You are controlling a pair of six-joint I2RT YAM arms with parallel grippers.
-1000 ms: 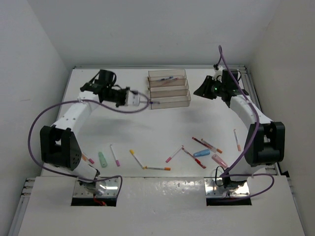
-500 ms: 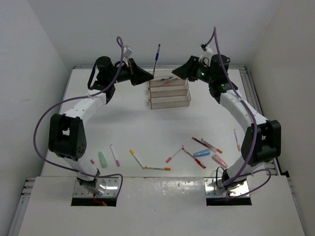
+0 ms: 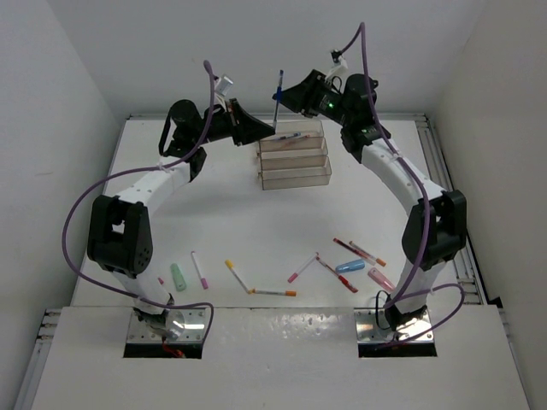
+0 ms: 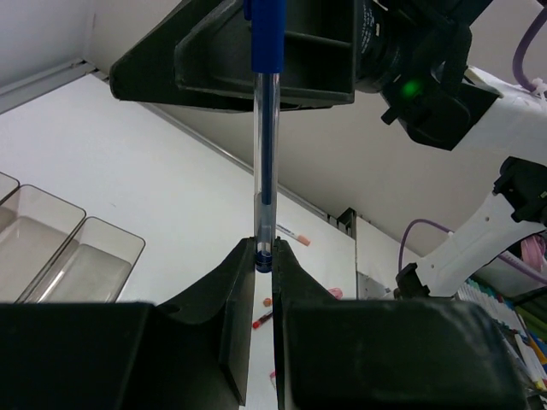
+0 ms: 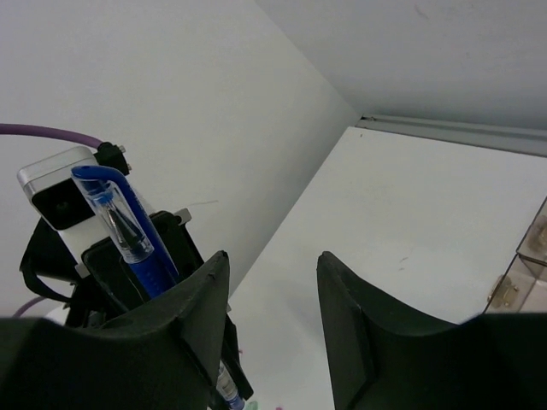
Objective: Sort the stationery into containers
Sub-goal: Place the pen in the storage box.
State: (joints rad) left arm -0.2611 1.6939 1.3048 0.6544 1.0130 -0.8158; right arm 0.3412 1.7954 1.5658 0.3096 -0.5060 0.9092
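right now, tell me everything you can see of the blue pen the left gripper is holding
The blue pen has a clear plastic barrel with a dark ink tube inside and a blue clipped cap on top. It stands nearly upright in the air, its lower end pinched by the shut left gripper. The open right gripper is beside the cap; contact there cannot be told.

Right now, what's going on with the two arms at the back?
The left gripper is shut on the lower end of a blue pen, holding it upright by the back of the trays. The right gripper is open and up at the pen's cap, but in its wrist view the pen sits beside its fingers, not between them. Most of the other stationery lies loose on the near side of the table.
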